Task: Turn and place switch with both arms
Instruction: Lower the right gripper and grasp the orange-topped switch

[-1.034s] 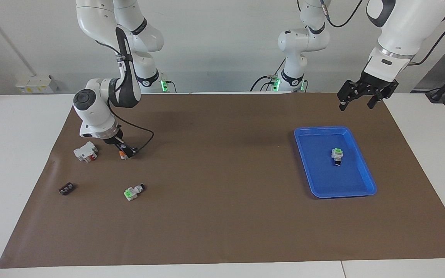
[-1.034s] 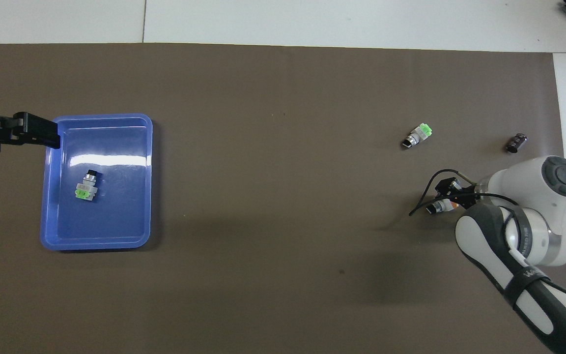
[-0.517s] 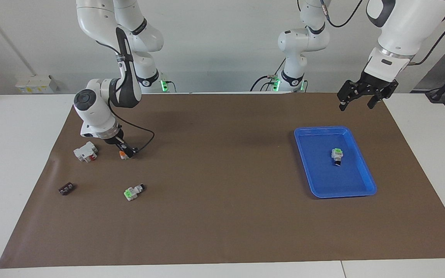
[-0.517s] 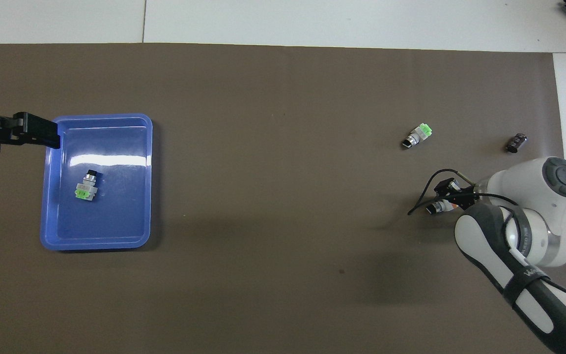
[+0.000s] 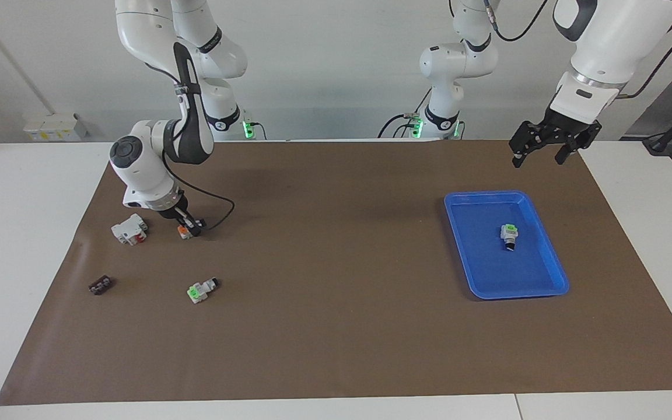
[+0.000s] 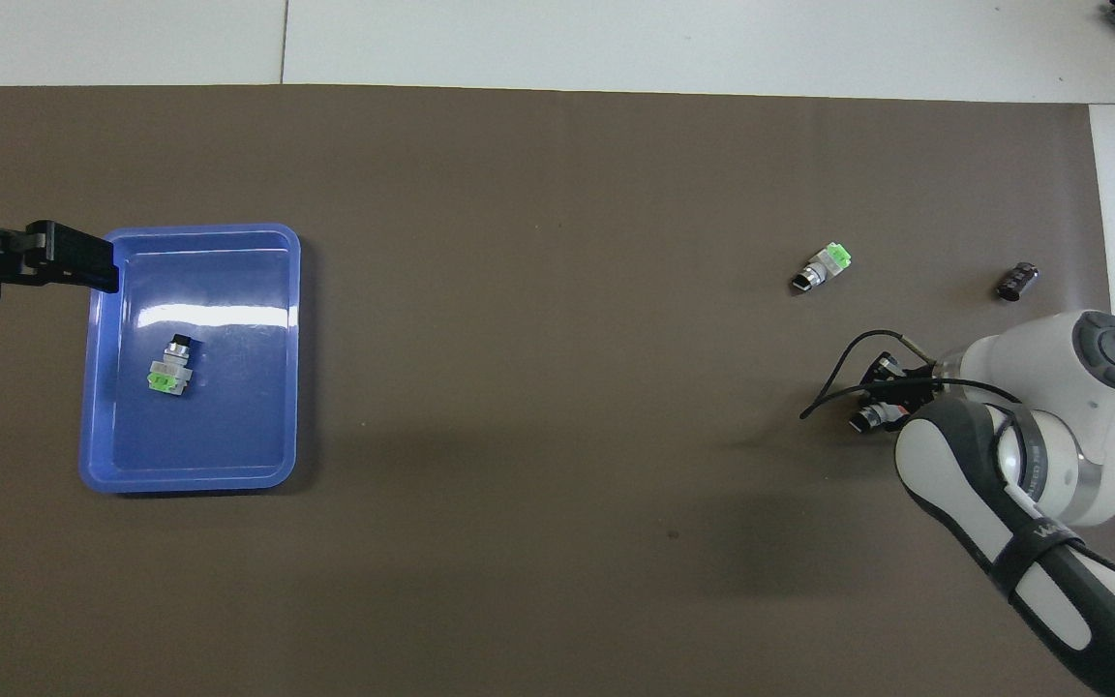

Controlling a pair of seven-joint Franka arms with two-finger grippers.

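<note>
The switch [image 5: 184, 232], white with an orange end, lies on the brown mat at the right arm's end of the table. Only its dark tip [image 6: 865, 419] and part of its pale body show in the overhead view. My right gripper [image 5: 188, 227] is down at the mat, its fingers closing on the switch from above. The right arm's wrist hides most of the grip in the overhead view. My left gripper [image 5: 536, 157] hangs open and empty in the air, high up by the blue tray [image 5: 517, 293]. In the overhead view the left gripper [image 6: 98, 271] shows at the tray's edge.
A green-ended switch [image 5: 509, 234] lies in the blue tray [image 6: 190, 481]. Another green-ended switch [image 5: 200, 290] lies on the mat farther from the robots than the orange one. A white block with red [image 5: 129, 229] sits beside the right gripper. A small black part [image 5: 100, 285] lies farther out.
My right gripper's fingers are closing on the switch, and the switch has shifted slightly on the mat. The left arm has not moved.
</note>
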